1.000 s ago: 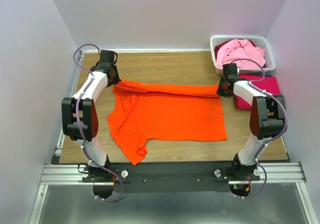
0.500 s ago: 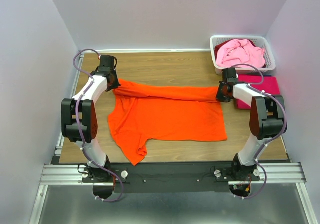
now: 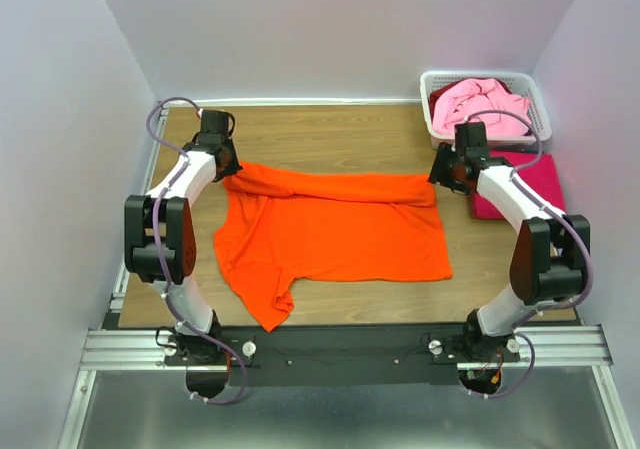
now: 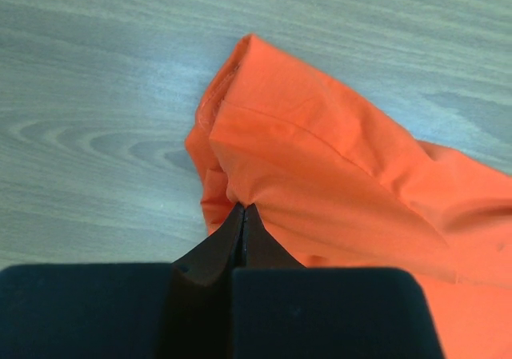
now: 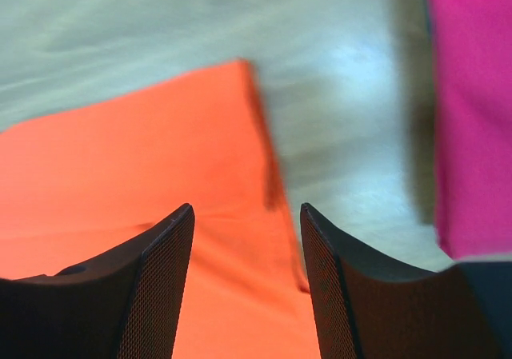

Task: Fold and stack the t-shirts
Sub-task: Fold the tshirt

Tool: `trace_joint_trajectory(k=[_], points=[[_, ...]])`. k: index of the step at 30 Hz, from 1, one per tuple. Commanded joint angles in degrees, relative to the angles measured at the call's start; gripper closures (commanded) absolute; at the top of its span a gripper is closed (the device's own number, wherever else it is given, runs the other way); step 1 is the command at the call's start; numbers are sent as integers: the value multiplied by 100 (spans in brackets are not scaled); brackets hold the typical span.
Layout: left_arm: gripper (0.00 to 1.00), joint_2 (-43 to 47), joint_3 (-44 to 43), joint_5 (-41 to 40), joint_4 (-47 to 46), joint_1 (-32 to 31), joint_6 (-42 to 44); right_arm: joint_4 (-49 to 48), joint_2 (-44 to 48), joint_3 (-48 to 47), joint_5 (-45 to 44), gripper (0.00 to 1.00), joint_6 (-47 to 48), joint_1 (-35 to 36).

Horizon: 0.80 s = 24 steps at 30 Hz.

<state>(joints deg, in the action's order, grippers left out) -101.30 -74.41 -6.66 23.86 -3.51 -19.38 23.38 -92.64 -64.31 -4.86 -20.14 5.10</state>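
Left gripper: clamped on orange t-shirt corner; lay flat, then let go.
Right gripper: spread, empty, above the cloth.

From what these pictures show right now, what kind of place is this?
Most likely a robot test cell for folding laundry. A wooden table is boxed in by plain pale walls, two arms are bolted to a metal rail at its near edge, and a white basket holds crumpled t-shirts.

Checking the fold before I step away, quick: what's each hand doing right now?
Left hand: closed, pinching the orange shirt.
Right hand: open, holding nothing, above the shirt's corner.
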Motion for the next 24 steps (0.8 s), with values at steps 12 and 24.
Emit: trace_joint_trajectory(k=[12, 24], points=[[99, -1339, -1768, -11, -180, -141, -75, -1580, -1677, -1714, 2920, 40, 871, 2256], [98, -1937, -2059, 94, -522, -220, -66, -5605, -3417, -1522, 3747, 45, -1229, 2785]])
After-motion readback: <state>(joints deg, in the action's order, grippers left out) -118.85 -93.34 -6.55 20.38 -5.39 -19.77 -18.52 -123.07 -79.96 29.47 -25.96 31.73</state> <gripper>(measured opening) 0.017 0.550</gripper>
